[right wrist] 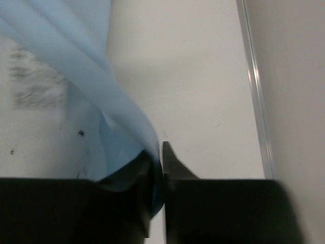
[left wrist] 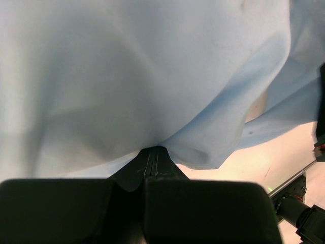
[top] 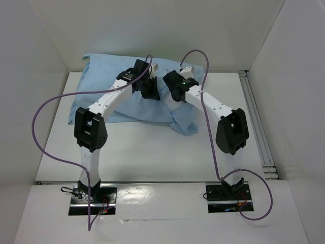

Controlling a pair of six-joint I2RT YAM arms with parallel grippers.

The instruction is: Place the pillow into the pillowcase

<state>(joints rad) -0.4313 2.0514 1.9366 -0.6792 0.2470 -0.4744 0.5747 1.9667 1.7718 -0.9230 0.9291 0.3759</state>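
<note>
The light blue pillowcase (top: 114, 76) lies bulging at the back middle of the table, with a limp fold hanging toward the front right (top: 185, 124). Part of the white pillow shows between my grippers; the cloth covers the rest. My left gripper (top: 151, 91) sits on the pillowcase's front middle. In the left wrist view its jaws (left wrist: 154, 150) are pressed together with the pillowcase (left wrist: 203, 76) puckered at their tips. My right gripper (top: 171, 87) is just to its right. In the right wrist view this gripper (right wrist: 158, 152) is shut on a strip of pillowcase (right wrist: 76, 51) that runs up and left.
White enclosure walls stand to the left, right and back. A metal rail (top: 256, 122) runs along the table's right side, also seen as rail (right wrist: 254, 86). Purple cables (top: 43, 109) loop from both arms. Part of the right arm (left wrist: 299, 211) shows in the left wrist view.
</note>
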